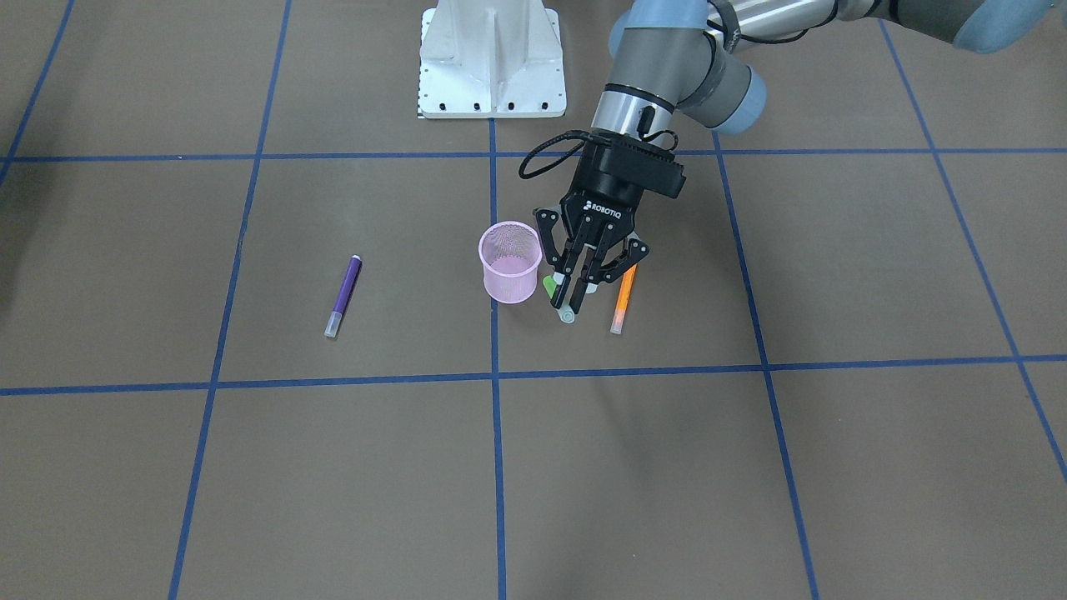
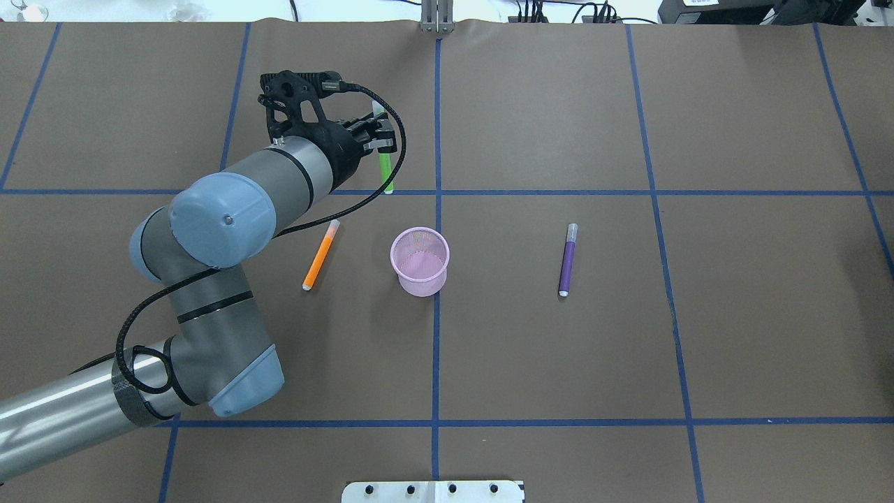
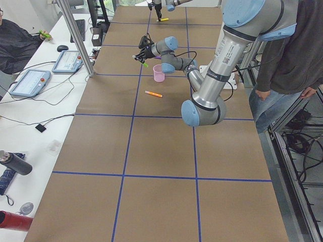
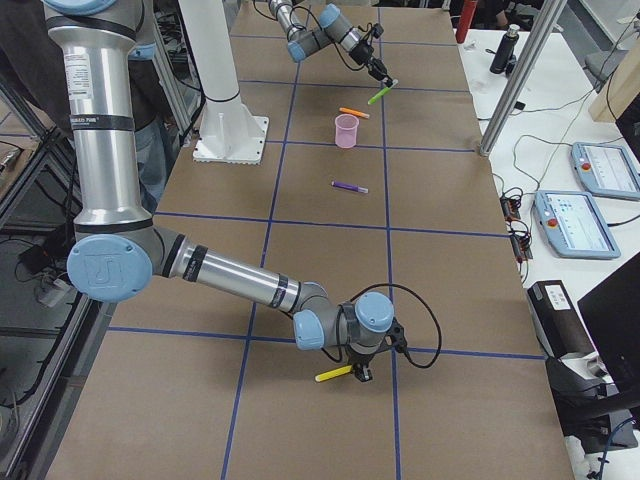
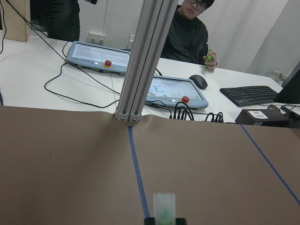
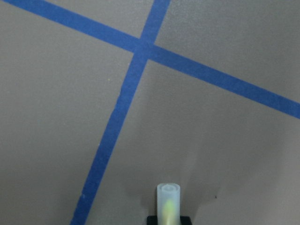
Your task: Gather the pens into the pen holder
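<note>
Left claw [image 2: 380, 138] is pinching the green pen [image 2: 385, 171] up near its whitish cap. The cap pokes out past the tips and the green barrel hangs back toward the robot. The pen's tilted and looks lifted off the counter [image 2: 628, 349], just on the far side of the pink cup [image 2: 419, 260]. Orange pen [image 2: 321, 255] lies left of the cup, and the purple pen [image 2: 567, 260] is well off to the right. Right claw [image 4: 358, 374], way down the counter's right end, is clamped on a yellow pen [image 4: 333, 375].

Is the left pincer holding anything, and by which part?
The left pincer grips the green pen near its cap, cap end sticking out.
</note>
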`<state>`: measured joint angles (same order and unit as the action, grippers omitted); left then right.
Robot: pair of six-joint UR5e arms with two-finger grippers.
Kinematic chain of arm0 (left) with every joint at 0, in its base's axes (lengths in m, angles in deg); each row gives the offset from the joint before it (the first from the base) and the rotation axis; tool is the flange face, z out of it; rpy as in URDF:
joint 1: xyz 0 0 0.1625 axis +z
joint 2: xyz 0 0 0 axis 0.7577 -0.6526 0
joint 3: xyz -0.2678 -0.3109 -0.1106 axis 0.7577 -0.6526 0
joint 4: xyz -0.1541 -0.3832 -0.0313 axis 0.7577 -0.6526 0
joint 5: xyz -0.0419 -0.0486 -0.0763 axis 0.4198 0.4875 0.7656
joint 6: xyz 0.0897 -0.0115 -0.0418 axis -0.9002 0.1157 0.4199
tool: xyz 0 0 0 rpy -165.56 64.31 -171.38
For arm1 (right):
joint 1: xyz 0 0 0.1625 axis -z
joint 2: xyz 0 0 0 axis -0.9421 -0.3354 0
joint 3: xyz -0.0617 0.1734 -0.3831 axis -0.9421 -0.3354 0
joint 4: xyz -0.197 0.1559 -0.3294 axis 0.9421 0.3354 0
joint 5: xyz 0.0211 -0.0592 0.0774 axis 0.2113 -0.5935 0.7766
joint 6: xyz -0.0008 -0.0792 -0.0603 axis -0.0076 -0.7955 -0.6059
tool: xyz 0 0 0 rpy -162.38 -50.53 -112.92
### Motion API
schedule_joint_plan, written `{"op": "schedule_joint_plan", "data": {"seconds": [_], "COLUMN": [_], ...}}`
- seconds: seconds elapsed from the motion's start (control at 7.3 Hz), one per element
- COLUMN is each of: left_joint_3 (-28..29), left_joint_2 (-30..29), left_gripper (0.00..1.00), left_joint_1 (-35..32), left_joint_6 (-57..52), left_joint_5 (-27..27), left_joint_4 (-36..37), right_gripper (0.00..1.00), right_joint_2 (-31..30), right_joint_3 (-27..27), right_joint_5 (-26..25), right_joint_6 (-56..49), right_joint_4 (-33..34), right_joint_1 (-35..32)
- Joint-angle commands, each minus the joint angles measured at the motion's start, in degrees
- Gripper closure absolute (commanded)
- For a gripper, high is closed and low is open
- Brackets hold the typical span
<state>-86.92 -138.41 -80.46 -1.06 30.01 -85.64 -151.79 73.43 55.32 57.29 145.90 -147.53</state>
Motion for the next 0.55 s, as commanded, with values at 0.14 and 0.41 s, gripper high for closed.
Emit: {"op": "schedule_joint_plan", "data": {"seconds": [0.14,0.41], "left_joint_3": [0.4,0.2], "left_joint_2": [-0.5,-0.8], "left_gripper": [1.0,1.0], "left_joint_1": [0.9,2.4], "left_joint_6": [0.0,0.0], "left_joint_5": [-0.1,-1.3], "left_joint_4": [0.2,0.2], "right_gripper": [1.0,1.0], "right_joint_2": [0.2,1.8], "right_joint_3": [2.9,3.2], "right_joint_5": [1.4,8.0], "right_joint_6": [0.6,0.6], "right_joint_4": [0.1,0.8], "right_joint_1": [-2.7,-5.5]}}
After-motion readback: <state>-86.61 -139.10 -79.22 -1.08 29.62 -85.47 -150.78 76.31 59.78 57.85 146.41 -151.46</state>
